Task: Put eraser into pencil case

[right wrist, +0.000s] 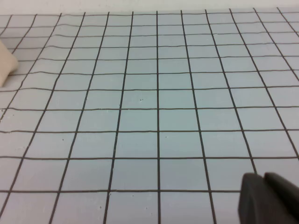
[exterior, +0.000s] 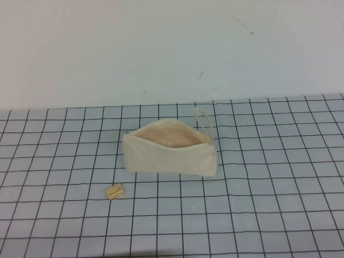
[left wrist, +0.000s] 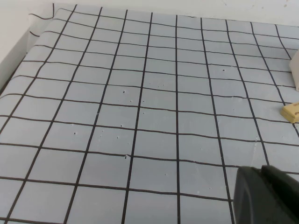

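The cream-white pencil case (exterior: 169, 157) lies on the grid-marked table, its zip open and its peach lining showing, with a loop strap (exterior: 204, 118) at its far right end. The small yellow-tan eraser (exterior: 115, 191) lies on the table just in front of the pouch's left end, apart from it. It also shows in the left wrist view (left wrist: 292, 112). Neither arm shows in the high view. My left gripper (left wrist: 261, 169) is shut and empty above bare table to the left of the eraser. My right gripper (right wrist: 264, 176) is shut and empty, with a corner of the pouch (right wrist: 5, 67) far off.
A blue-grey mat with a black grid (exterior: 258, 204) covers the table. A plain white wall (exterior: 172, 48) rises behind its far edge. The mat's left edge shows in the left wrist view (left wrist: 18, 51).
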Robot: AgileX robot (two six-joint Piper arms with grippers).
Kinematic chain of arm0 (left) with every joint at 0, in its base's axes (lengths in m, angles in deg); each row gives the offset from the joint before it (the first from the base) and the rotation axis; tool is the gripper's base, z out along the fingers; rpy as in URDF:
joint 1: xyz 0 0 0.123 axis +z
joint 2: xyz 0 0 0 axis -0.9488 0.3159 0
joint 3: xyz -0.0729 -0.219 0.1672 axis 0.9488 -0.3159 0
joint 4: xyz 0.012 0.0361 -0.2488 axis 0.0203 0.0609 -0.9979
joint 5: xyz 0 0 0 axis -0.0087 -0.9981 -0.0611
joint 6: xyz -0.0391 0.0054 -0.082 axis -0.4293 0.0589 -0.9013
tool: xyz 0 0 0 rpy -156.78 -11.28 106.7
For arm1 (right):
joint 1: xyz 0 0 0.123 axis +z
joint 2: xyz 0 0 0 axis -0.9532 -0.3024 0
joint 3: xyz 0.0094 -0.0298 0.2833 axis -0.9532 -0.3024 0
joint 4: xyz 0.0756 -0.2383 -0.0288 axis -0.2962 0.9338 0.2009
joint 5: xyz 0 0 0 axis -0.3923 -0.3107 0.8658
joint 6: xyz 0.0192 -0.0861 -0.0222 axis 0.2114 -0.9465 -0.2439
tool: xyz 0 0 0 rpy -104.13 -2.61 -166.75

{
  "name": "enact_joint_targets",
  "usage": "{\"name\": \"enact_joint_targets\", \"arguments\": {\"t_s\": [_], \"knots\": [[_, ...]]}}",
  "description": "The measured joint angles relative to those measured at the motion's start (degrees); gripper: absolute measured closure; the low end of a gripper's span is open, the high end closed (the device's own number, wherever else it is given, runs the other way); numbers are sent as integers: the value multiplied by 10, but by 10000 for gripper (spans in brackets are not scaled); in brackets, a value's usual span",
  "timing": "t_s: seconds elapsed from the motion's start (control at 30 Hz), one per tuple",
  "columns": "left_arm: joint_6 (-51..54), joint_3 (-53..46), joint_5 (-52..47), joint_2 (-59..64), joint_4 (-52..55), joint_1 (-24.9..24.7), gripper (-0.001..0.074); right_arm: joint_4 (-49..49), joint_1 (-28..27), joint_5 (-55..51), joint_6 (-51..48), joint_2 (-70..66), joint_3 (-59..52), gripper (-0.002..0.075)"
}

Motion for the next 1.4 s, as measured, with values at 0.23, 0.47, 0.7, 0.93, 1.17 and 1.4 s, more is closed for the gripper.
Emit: {"name": "enact_joint_targets", "arguments": {"t_s": [0.23,0.47,0.7,0.93,1.17,1.4], "knots": [[0,0,0,0,0,0,736,4,0,-2,0,0,0,726],[0,0,0,0,0,0,736,7,0,-4,-30,0,0,726],[0,0,0,0,0,0,736,10,0,-4,-47,0,1,726],[0,0,0,0,0,0,736,10,0,-5,-47,0,1,726],[0,0,0,0,0,0,736,10,0,-5,-47,0,1,726],[0,0,0,0,0,0,736,10,0,-5,-47,0,1,726]]}}
